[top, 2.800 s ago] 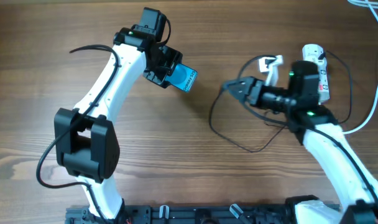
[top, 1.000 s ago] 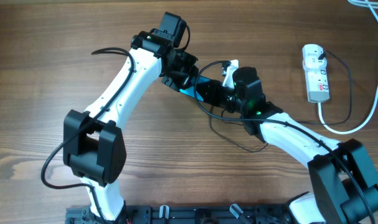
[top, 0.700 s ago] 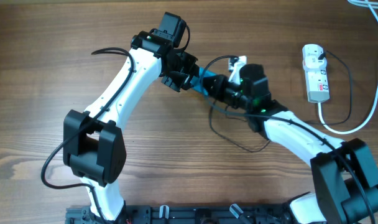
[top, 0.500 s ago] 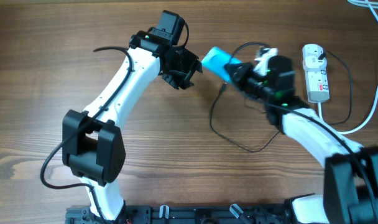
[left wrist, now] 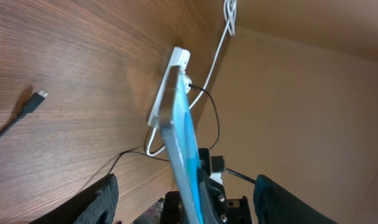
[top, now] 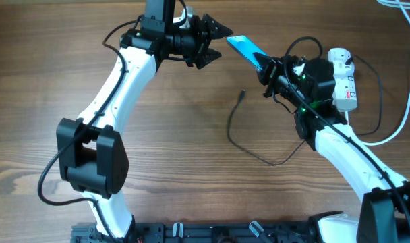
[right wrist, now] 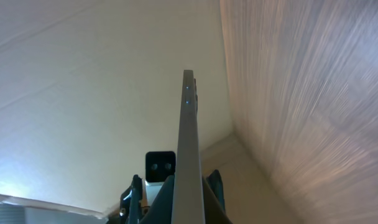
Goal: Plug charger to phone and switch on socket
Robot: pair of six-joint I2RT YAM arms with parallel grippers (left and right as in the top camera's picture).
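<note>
Slippage is the main risk: the right claw [top: 264,65] pinches just one end of the phone [top: 244,47], which hangs tilted above the tabletop [top: 191,169] at upper centre, so a jolt could drop it. The left claw [top: 215,44] stands spread and empty just beside it. The charger [top: 242,95] lies loose lower down, centre frame, unplugged. The left wrist view alone shows the phone edge-on against the socket [left wrist: 179,57]; overhead shows its blue face.

- The phone [left wrist: 179,146] stands edge-on, its lower end clamped by the right gripper [left wrist: 201,190].
- The left gripper's fingers [left wrist: 105,199] are spread wide on either side.
- The charger connector [left wrist: 35,101] lies on the wooden table [left wrist: 83,56].
- The white power strip [left wrist: 178,57] shows behind the phone.
</note>
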